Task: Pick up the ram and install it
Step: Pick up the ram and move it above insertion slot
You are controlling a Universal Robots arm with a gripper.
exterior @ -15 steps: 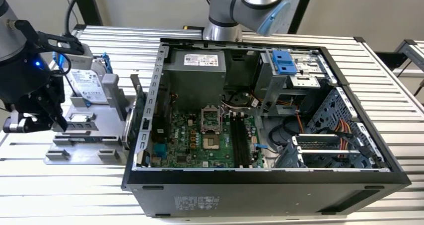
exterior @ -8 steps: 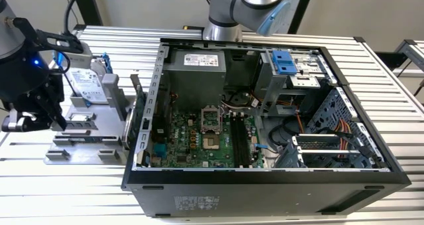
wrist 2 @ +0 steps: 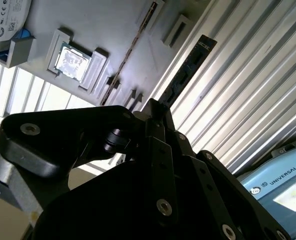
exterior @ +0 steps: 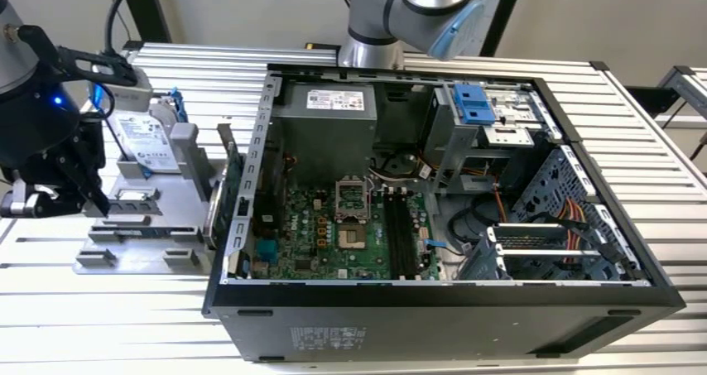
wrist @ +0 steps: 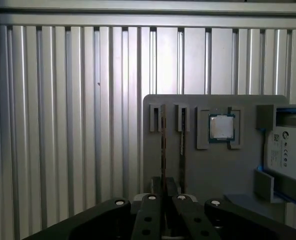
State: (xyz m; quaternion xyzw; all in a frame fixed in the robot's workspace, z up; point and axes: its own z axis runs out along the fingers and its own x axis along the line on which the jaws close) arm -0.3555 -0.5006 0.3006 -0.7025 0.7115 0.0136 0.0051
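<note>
One arm does the work, so what matters is how its load lies against the target. Biggest on the ribbed table [exterior: 111, 325] is the open case [exterior: 442, 321], with the motherboard flat inside. Its long black slots [exterior: 398, 234] run near-to-far in the exterior view. Just beside the case, on the exterior view's left, sits the grey tray [wrist: 213, 175]. The gripper [wrist 2: 155, 109] hangs over the tray's outer end at that view's left edge, well apart from the slots. The drive [wrist: 288, 150] with blue handles rests in the tray.

The fingers are pressed together on the ram [wrist 2: 188, 67]. In the second wrist view the dark stick juts out from between the fingertips. Its long axis lies across the line of the fingers, and its free end is over the table ribs past the tray's edge. In the first wrist view it reads as a thin edge-on line running out of the finger gap. I judge it pinched by one end and clear of its tray slot.

The slots lie towards the exterior view's right of the claw. Whether the stick's axis lines up with them I cannot tell. Smallest, the square chip [wrist: 221, 127] sits in its tray pocket.
</note>
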